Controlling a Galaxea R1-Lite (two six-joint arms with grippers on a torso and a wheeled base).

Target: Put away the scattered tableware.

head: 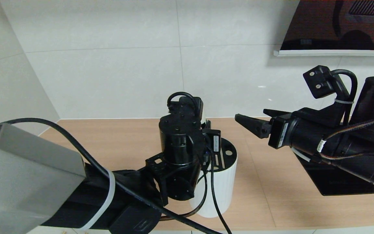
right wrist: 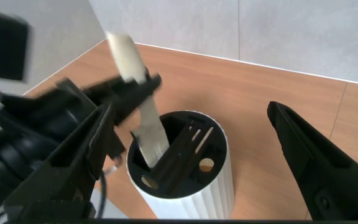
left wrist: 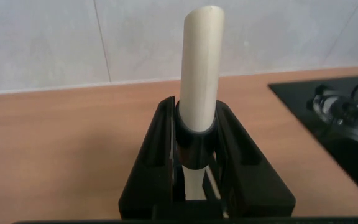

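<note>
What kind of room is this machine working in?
Probably a kitchen: a wooden countertop runs along a tiled wall, a black gas hob is set into it, and the left pincer grips a cream-handled knife, blade down, at the slotted top of a white cutlery holder.

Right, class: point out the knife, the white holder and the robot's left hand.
knife (left wrist: 201,62), left wrist view, on its cream handle.
white holder (right wrist: 217,191), right wrist view, on its ribbed side wall.
left hand (left wrist: 196,109), left wrist view, midway between its fingers, which clamp the handle.
</note>
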